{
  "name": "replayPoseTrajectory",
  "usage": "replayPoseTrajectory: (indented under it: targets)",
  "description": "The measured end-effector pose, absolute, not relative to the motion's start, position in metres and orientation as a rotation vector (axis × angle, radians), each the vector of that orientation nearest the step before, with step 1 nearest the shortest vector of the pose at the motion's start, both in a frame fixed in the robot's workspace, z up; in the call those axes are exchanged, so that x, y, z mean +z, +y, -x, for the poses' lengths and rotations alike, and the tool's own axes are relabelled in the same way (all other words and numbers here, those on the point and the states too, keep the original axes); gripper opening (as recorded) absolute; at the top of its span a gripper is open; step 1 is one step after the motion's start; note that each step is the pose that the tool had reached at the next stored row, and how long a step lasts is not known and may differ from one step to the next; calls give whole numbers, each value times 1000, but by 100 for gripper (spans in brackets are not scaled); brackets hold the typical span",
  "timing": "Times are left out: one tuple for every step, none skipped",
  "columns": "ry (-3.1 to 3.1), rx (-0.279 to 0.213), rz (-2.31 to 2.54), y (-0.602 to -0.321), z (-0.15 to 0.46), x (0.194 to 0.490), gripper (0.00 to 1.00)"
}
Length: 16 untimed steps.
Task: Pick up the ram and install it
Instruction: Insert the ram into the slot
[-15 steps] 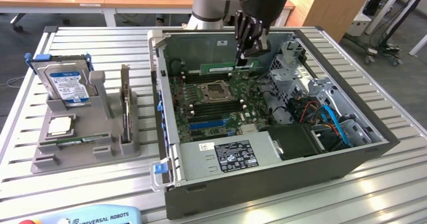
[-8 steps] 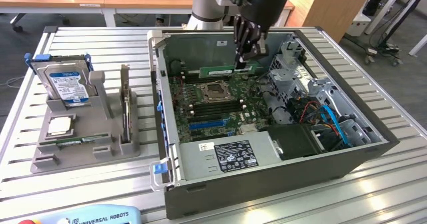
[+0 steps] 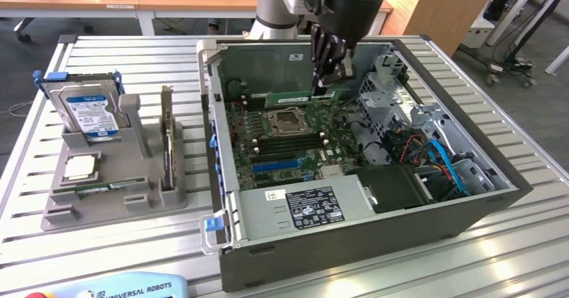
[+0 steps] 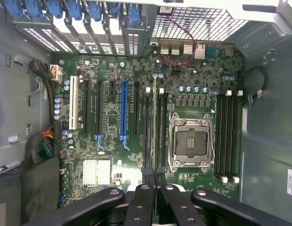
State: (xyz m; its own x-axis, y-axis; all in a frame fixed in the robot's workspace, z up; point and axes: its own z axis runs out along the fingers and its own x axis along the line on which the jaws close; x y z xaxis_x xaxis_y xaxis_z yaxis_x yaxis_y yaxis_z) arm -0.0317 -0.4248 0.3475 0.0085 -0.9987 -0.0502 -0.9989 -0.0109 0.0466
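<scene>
My gripper (image 3: 322, 82) reaches down into the open computer case (image 3: 233, 178), shut on the ram (image 3: 302, 99), a thin green stick that hangs level just above the motherboard (image 3: 284, 148). In the wrist view the ram (image 4: 155, 122) appears edge-on as a narrow green line running out from my gripper (image 4: 154, 177). It lies over the black memory slots (image 4: 162, 127) beside the CPU socket (image 4: 190, 143). It does not touch a slot. Another green stick (image 3: 100, 187) lies in the grey holder (image 3: 62, 215) at the exterior view's left.
The grey holder also carries a blue-labelled hard drive (image 3: 89, 113) and a square silver processor chip (image 3: 80, 167). Inside the case are a drive cage (image 3: 391, 95), cables (image 3: 436, 158) and a power supply (image 3: 302, 208). More memory slots (image 4: 228, 136) lie on the socket's other side.
</scene>
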Motion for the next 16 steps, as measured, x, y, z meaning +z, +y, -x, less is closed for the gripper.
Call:
replayPoseTrajectory:
  targets:
    - [2208, 108, 2229, -425, 32, 347, 11]
    - [2208, 108, 2229, -425, 32, 346, 11]
    - [2208, 108, 2229, -425, 32, 345, 11]
    - [2208, 108, 2229, -425, 32, 344, 11]
    - [2208, 108, 2229, -425, 32, 343, 11]
    - [2208, 108, 2229, -425, 32, 343, 11]
    - [2208, 108, 2229, -425, 32, 342, 11]
    - [2208, 108, 2229, -425, 32, 341, 11]
    - [2208, 108, 2229, -425, 32, 340, 11]
    - [2208, 108, 2229, -425, 32, 339, 11]
    - [2208, 107, 2229, -425, 32, 338, 11]
    - [2208, 108, 2229, -425, 32, 338, 11]
    - [2208, 108, 2229, -425, 32, 337, 11]
    - [2208, 108, 2229, -425, 32, 336, 11]
    - [2208, 108, 2229, -425, 32, 335, 11]
    - [2208, 108, 2229, -425, 32, 334, 11]
